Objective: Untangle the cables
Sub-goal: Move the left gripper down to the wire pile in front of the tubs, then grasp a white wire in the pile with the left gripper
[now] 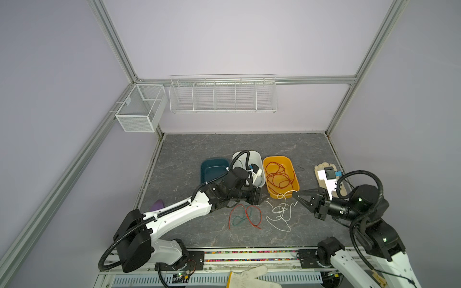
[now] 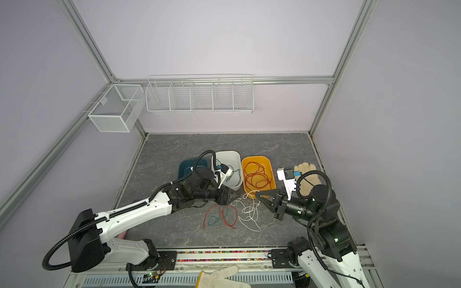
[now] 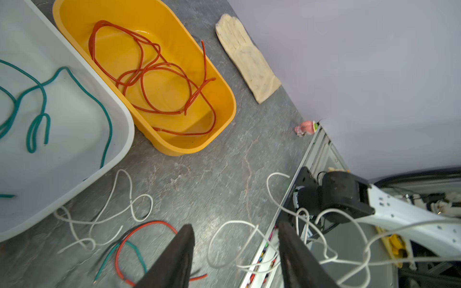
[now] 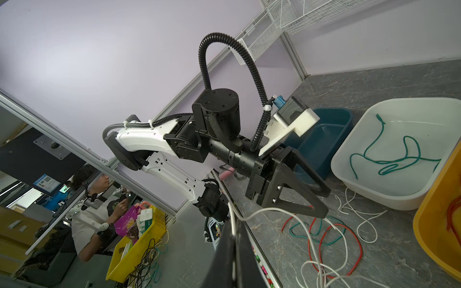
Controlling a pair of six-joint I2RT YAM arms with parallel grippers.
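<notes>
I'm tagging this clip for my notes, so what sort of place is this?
Probably a robotics lab test cell: left arm and right arm mounted along one edge of the table, an aluminium frame with plain panels boxing it in, and a red cable lying in a yellow tray.

The tabletop [image 1: 189,154] looks like matt grey stone with pale veins. The yellow tub [image 3: 119,17] is glossy plastic; the white tub [image 3: 62,154] and teal tub [image 1: 212,172] are smooth plastic with a duller sheen. The cables [image 3: 45,99] have smooth, rubbery-looking sheaths. The glove [image 3: 247,59] is coarse cloth. The wire rack [image 1: 222,99] is white-coated metal, and the frame rails [image 1: 114,42] are bare metal with a satin finish, aluminium by the look.
</notes>
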